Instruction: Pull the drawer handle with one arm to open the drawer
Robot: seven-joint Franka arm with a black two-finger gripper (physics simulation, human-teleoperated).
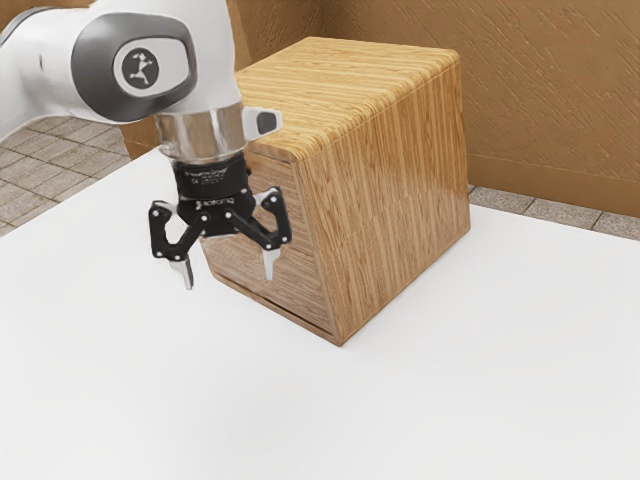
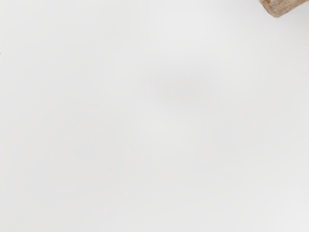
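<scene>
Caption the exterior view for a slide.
The Franka arm's gripper hangs open, fingers down, before the front face of a wooden drawer cabinet on a white table.

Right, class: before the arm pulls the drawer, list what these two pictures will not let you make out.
Drawer handle: exterior view, hidden behind the open gripper in front of the cabinet.
Whether the drawer is shut: exterior view, front face steeply angled and partly covered by the gripper.
Rest of the cabinet: wrist view, cut off by the picture's edge past one corner.
</scene>
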